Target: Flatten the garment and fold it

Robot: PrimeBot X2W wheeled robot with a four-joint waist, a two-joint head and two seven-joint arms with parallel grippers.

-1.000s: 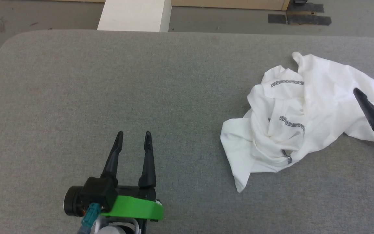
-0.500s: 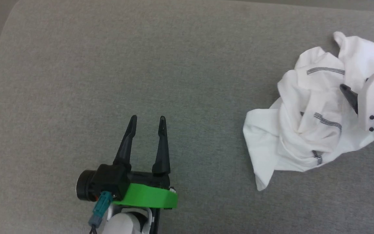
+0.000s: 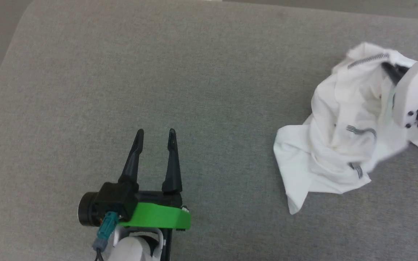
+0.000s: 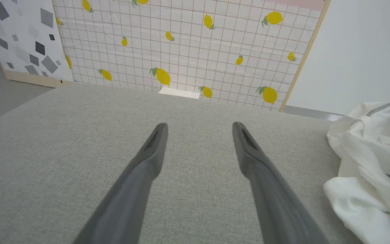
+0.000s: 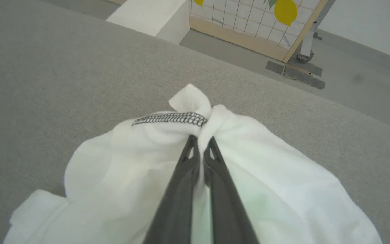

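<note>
The garment (image 3: 339, 145) is a crumpled white shirt with dark zigzag stitching, bunched at the right side of the grey padded table (image 3: 194, 72). My right gripper (image 3: 390, 70) comes in from the right edge and is shut on a pinch of its upper fabric, which stands raised. The right wrist view shows the two fingers pressed together with white cloth between them (image 5: 200, 142), just below a stitched seam. The garment (image 4: 371, 162) also lies at the right edge of the left wrist view. My left gripper (image 3: 155, 131) hovers open over bare table at lower centre-left, nothing between its fingers (image 4: 154, 149).
A white rigid box (image 5: 154, 17) stands on the floor beyond the table's far edge. A lemon-patterned grid panel (image 4: 188, 51) and a speckled panel (image 4: 19, 37) stand behind the table. Grey floor (image 5: 350, 78) lies past the far edge.
My right gripper has closed on the garment's upper fabric and pulled it up into a peak. The head camera has tilted down, shifting the picture. The left gripper stays open.
</note>
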